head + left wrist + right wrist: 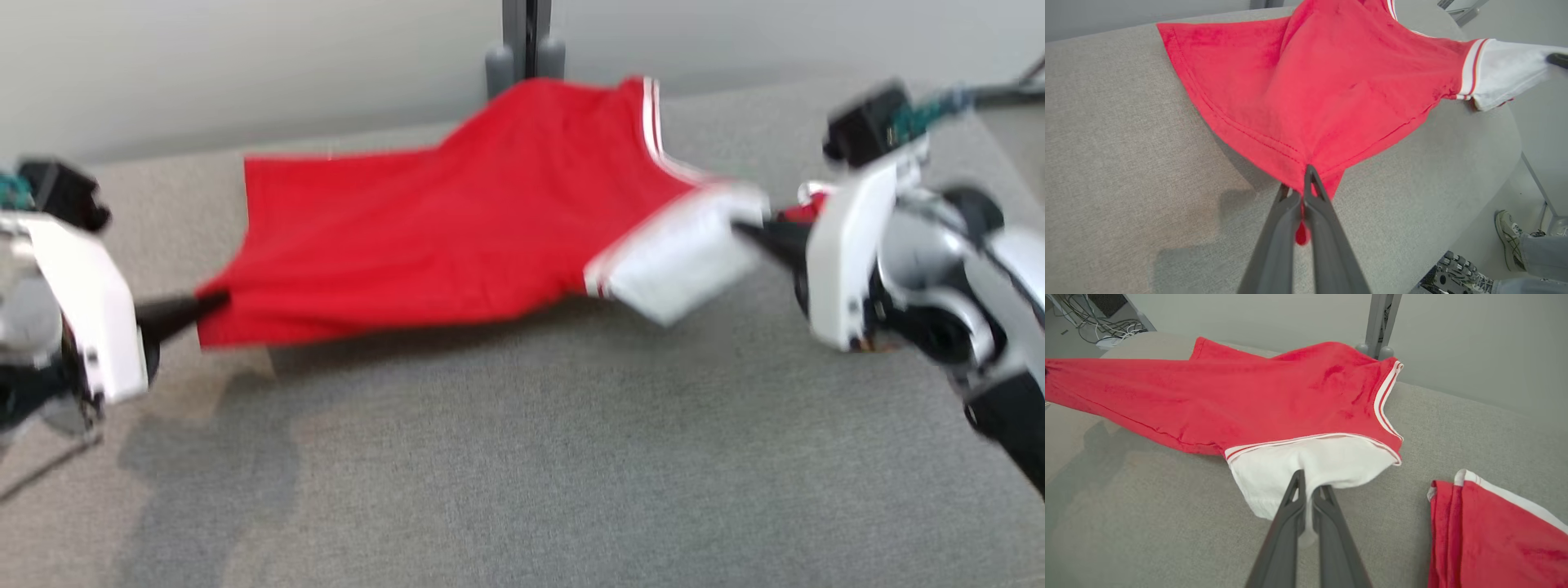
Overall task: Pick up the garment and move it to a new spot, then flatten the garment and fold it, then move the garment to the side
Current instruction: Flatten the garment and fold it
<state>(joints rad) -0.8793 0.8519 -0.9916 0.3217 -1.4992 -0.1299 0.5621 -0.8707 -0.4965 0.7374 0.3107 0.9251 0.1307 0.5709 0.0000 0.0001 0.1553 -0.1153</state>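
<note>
Over the far surface [522,474], the garment [441,229] is stretched between the left end effector [214,304], clenched on its hem, and the right end effector [741,229], clenched on its sleeve; flattening, folding and side placement appear to remain.

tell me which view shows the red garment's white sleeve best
The right wrist view: the white fabric sleeve of the red garment is close and sharp, pinched by the right gripper. The head view blurs it; the left wrist view shows it small at its right edge.
</note>
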